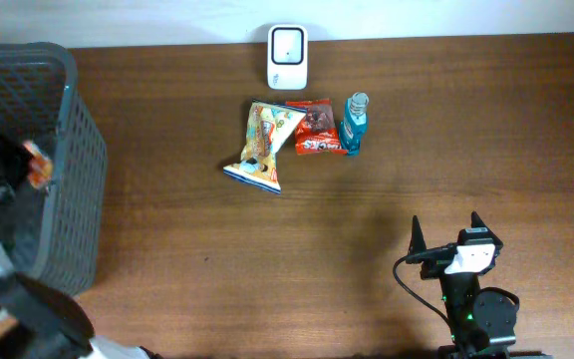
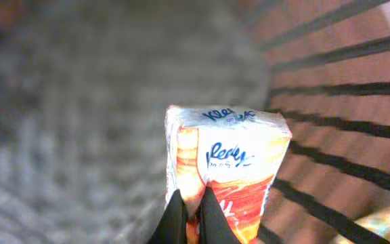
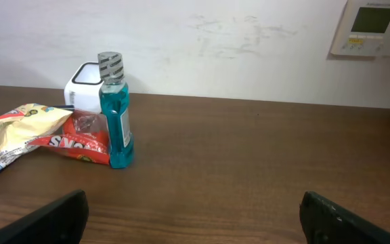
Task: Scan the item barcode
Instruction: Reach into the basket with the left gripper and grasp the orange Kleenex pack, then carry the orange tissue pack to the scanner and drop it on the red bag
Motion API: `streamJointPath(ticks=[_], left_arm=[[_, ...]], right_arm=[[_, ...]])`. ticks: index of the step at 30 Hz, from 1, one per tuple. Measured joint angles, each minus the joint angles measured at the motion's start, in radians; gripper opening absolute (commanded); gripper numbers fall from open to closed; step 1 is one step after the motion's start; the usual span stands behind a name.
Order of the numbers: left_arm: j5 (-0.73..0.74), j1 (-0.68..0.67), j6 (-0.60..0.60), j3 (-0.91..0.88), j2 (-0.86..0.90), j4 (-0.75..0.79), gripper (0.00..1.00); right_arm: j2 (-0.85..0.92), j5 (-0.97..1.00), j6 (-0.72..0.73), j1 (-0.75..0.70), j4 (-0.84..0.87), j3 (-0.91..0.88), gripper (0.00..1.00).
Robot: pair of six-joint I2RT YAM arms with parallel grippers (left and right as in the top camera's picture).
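Because the tissue pack (image 2: 232, 159) is thin film over soft paper, I judge it light, squashy and a little slick, so it will bend rather than resist. It is being lifted out of the grey basket (image 1: 78, 150) at the table's left end. My left gripper (image 2: 188, 217) has its jaws clenched on the pack's lower edge. So shallow a pinch may let it swing or slip; across the fuller middle would hold better. No barcode shows on the faces I can see. The white scanner (image 1: 287, 45) stands well apart, at the far edge. My right gripper (image 1: 447, 231) rests spread wide, holding nothing.
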Motion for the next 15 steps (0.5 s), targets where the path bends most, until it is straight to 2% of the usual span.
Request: streamJointPath(ticks=[5, 8, 11, 15], left_arm=[[0.107, -0.021, 0.0, 0.055, -0.337, 0.058, 0.0], [0.182, -0.168, 0.0, 0.076, -0.495, 0.087, 0.0], [0.212, -0.474, 0.0, 0.074, -0.441, 0.117, 0.0], [0.168, -0.76, 0.0, 0.074, -0.294, 0.162, 0.0]], right_arm=[[0.001, 0.0, 0.0, 0.0, 0.0, 0.0, 0.98], [0.001, 0.0, -0.001, 0.0, 0.0, 0.0, 0.98], [0.0, 0.0, 0.0, 0.0, 0.0, 0.0, 0.98], [-0.001, -0.003, 0.0, 0.0, 0.0, 0.0, 0.98]])
